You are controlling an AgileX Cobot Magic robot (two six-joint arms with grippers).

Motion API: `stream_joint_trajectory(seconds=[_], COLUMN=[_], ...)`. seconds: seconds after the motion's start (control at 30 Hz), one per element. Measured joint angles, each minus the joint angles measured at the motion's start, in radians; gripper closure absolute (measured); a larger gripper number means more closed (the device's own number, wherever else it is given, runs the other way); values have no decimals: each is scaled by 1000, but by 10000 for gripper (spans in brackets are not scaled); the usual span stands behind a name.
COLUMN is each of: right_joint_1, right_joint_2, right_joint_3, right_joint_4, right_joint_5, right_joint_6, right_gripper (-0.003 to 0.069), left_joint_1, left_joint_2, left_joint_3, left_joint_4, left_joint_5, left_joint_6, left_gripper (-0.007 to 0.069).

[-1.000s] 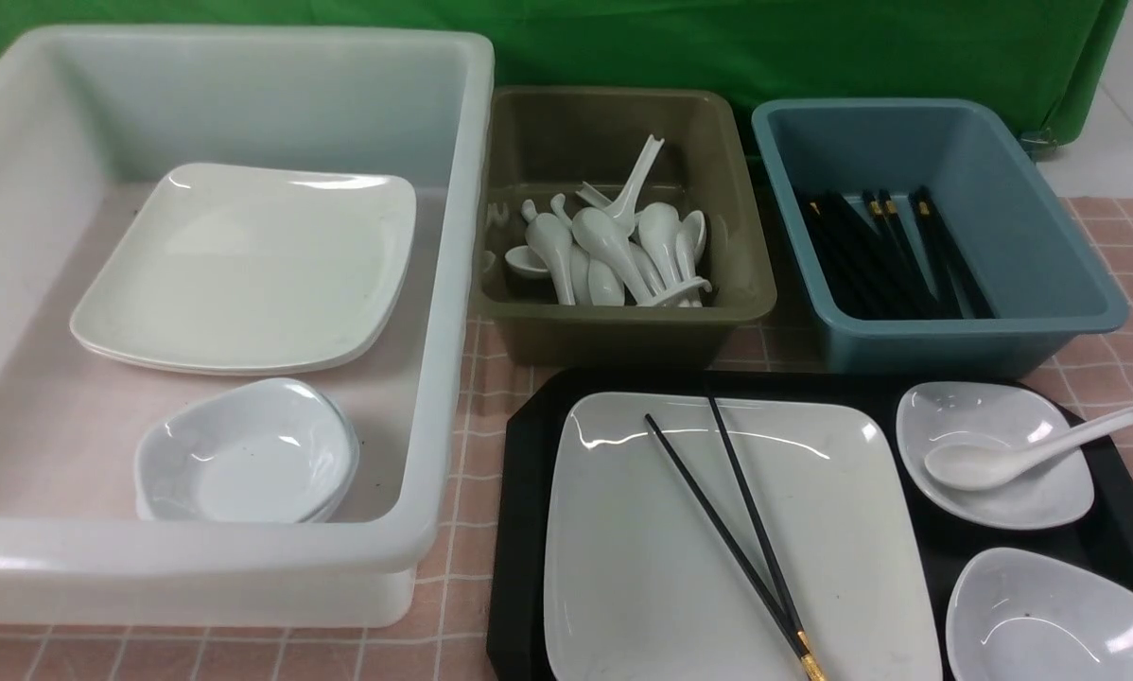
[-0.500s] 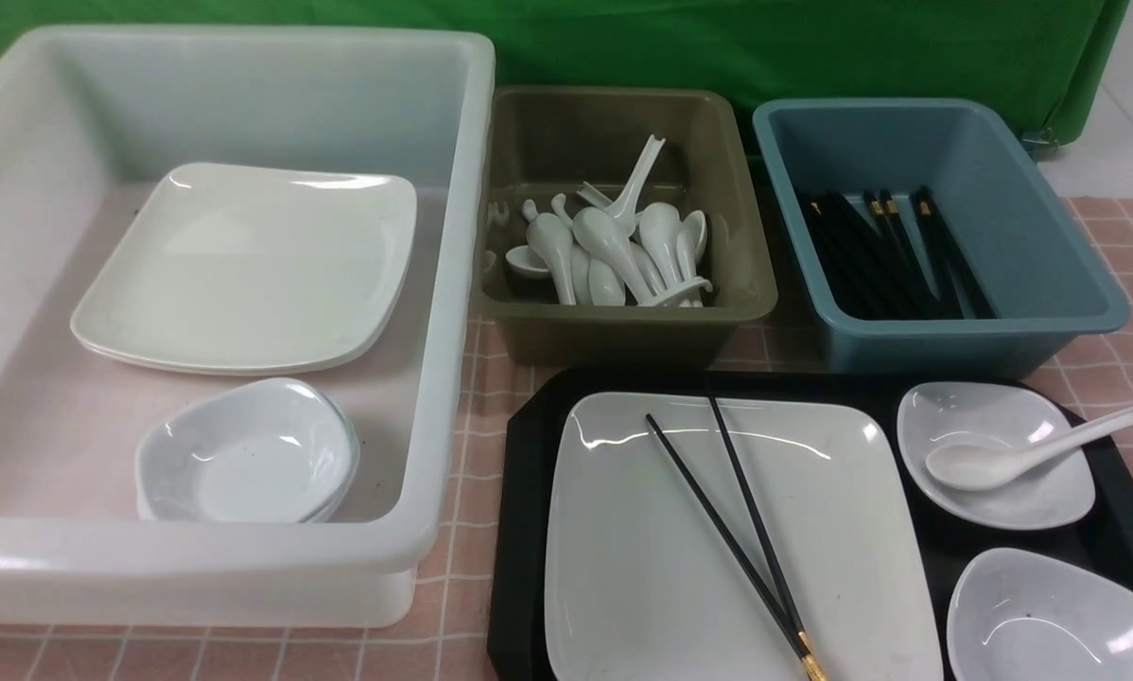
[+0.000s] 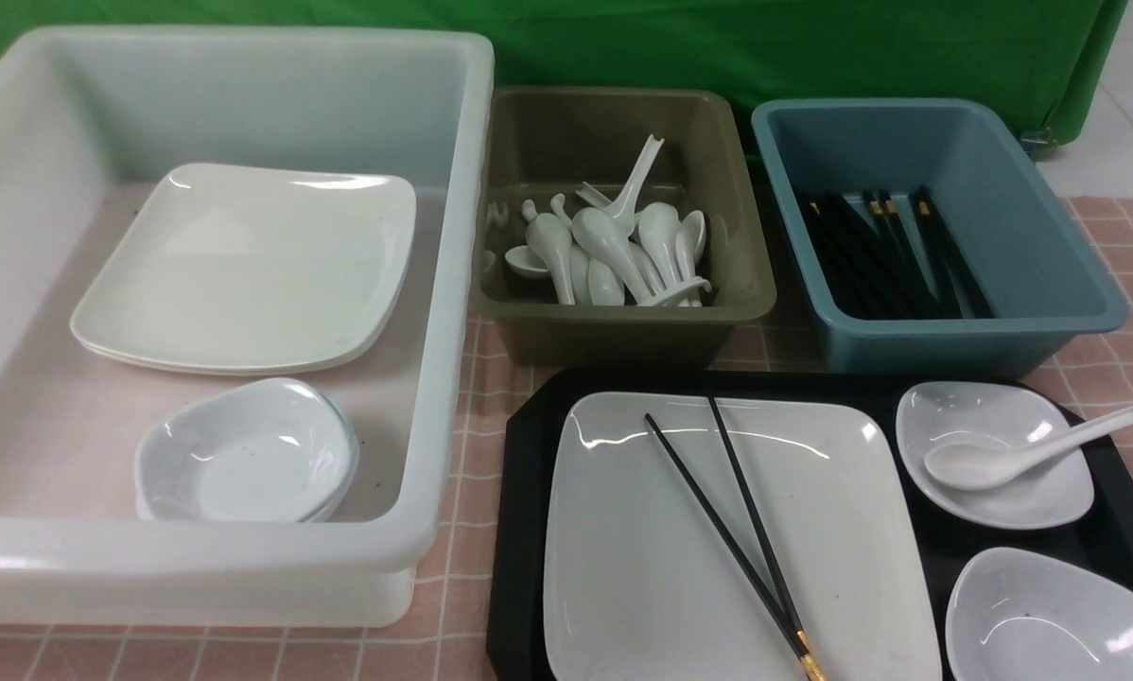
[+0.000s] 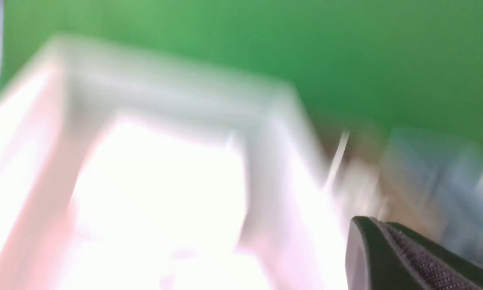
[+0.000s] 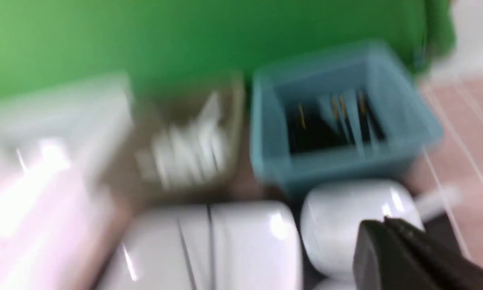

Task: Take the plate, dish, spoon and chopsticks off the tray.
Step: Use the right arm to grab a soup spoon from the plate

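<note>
Lying on the big black rectangular plastic tray, itself on the pink-checked bench, the large glossy white square plate fills the tray's left part. The thin black gold-banded chopsticks rest on it in a narrow V. At the tray's right, the white ceramic soup spoon sits in a small deep white dish. Beyond the tray stand an olive plastic bin and a blue plastic bin. The blurred wrist views show one dark finger each of the left claw and right claw; both are shut.
</note>
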Motion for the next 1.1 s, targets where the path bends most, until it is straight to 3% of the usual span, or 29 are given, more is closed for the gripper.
stream_joint_trajectory(seconds=[0.03,0.07,0.1,0.23,0.4,0.5,0.63,0.7,0.73,0.77,0.9,0.93,1.1], right_joint_1=[48,48,97,121,23,-141,-271,-297,-297,-297,-277,-262,-239], right_joint_2=[103,118,239,387,577,741,898,983,992,1063,1165,1214,1294], right_joint_3=[-86,-86,-171,-248,-301,-303,-316,-348,-352,-381,-424,-437,-443], right_joint_4=[-13,-13,-31,-47,-27,106,242,277,277,291,297,297,272], right_joint_5=[178,201,374,425,421,370,285,255,255,232,176,132,40], right_joint_6=[-48,-54,-103,-172,-234,-341,-465,-544,-552,-626,-759,-830,-915], right_gripper=[629,629,629,629,629,629,605,525,525,428,272,204,122], left_joint_1=[0,0,0,-10,-120,-301,-482,-568,-576,-629,-690,-699,-704], left_joint_2=[93,105,189,290,342,360,394,420,423,442,469,473,475], left_joint_3=[-38,-47,-63,-66,-68,-69,-69,-69,-69,-69,-69,-69,-69], left_joint_4=[-2,-5,-20,-71,-143,-149,-146,-146,-146,-147,-147,-148,-141], left_joint_5=[132,160,224,254,222,198,197,194,192,180,153,138,126], left_joint_6=[60,74,115,176,210,215,199,198,197,197,197,197,196], left_gripper=[603,603,603,604,631,636,637,637,637,637,637,637,637])
